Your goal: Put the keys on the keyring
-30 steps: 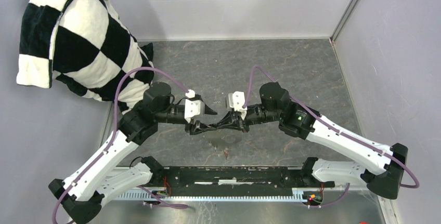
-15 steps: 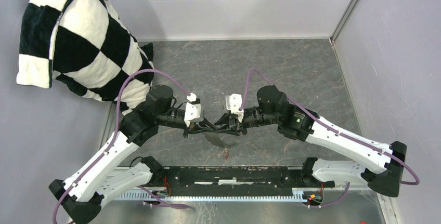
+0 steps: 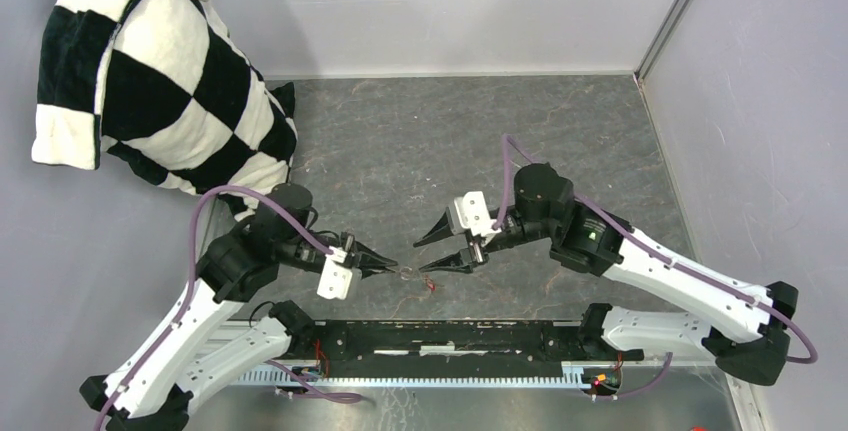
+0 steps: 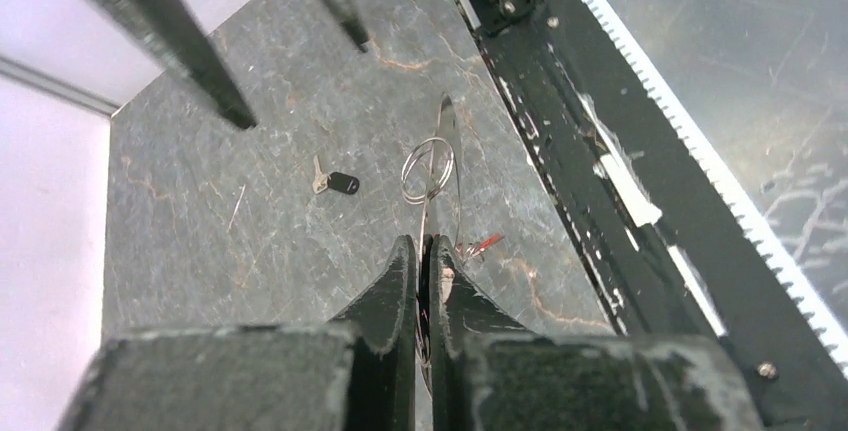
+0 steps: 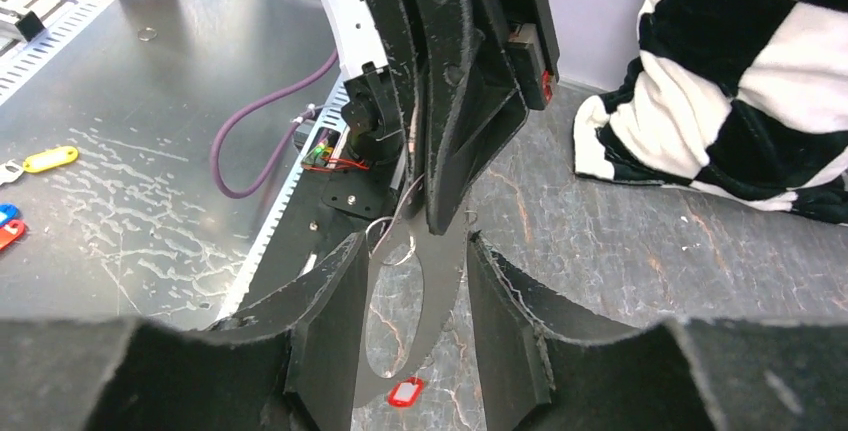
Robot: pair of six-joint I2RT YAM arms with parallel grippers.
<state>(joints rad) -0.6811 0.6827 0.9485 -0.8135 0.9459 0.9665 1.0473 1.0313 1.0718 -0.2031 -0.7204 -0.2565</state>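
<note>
My left gripper (image 3: 388, 270) is shut on the keyring (image 4: 428, 165), a thin silvery loop that sticks out ahead of its tips (image 4: 420, 243) well above the table. My right gripper (image 3: 424, 255) faces it from the right, open, its fingers (image 5: 345, 286) on either side of the ring's end (image 5: 392, 238) without touching it. A key with a black head (image 4: 338, 182) lies flat on the table beyond the ring. The key's red tag (image 5: 405, 392) hangs in the air by the ring (image 3: 430, 287); I cannot tell whether it hangs from the loop.
A black-and-white checkered cushion (image 3: 150, 81) leans at the back left. A black rail (image 3: 450, 336) runs along the near edge. Beyond the rail a metal bench holds a yellow tag (image 5: 50, 159). Grey walls close the back and right.
My left gripper has shut on the keyring and drawn back to the left and nearer. My right gripper has opened, let go and risen a little.
</note>
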